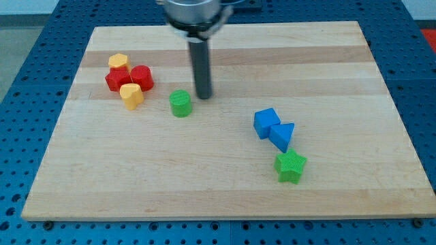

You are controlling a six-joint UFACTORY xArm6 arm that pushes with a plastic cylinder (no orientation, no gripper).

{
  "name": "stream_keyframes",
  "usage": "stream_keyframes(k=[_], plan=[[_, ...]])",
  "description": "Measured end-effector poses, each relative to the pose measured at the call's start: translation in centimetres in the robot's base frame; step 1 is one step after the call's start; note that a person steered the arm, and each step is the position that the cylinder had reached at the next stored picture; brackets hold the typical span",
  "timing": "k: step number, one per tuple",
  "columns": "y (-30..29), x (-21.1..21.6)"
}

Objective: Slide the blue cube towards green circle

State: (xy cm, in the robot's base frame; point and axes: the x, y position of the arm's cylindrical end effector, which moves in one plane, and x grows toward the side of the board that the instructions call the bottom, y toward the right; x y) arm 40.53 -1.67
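The blue cube (266, 122) sits right of the board's centre, touching a blue triangular block (283, 135) at its lower right. The green circle (180, 103), a short green cylinder, stands left of centre. My tip (203, 96) rests on the board just to the right of and slightly above the green circle, a small gap apart. The blue cube lies well to the tip's right and lower in the view.
A green star block (291, 167) lies below the blue triangle. At the upper left is a cluster: two yellow blocks (118, 62) (131, 95) and two red blocks (116, 79) (142, 77). The wooden board (218, 197) is framed by blue perforated table.
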Motion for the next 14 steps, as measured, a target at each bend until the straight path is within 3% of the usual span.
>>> stream_keyframes(k=[1,2,4,6,7,8,9,11,12,13,14], plan=[[-3.1,4.4],[-9.1,4.0],[-8.6,4.0],[-4.8,5.6],[1.6,0.2],[9.3,-2.0],[14.3,1.9],[7.4,10.2],[0.5,10.5],[-7.0,5.4],[-9.8,4.7]])
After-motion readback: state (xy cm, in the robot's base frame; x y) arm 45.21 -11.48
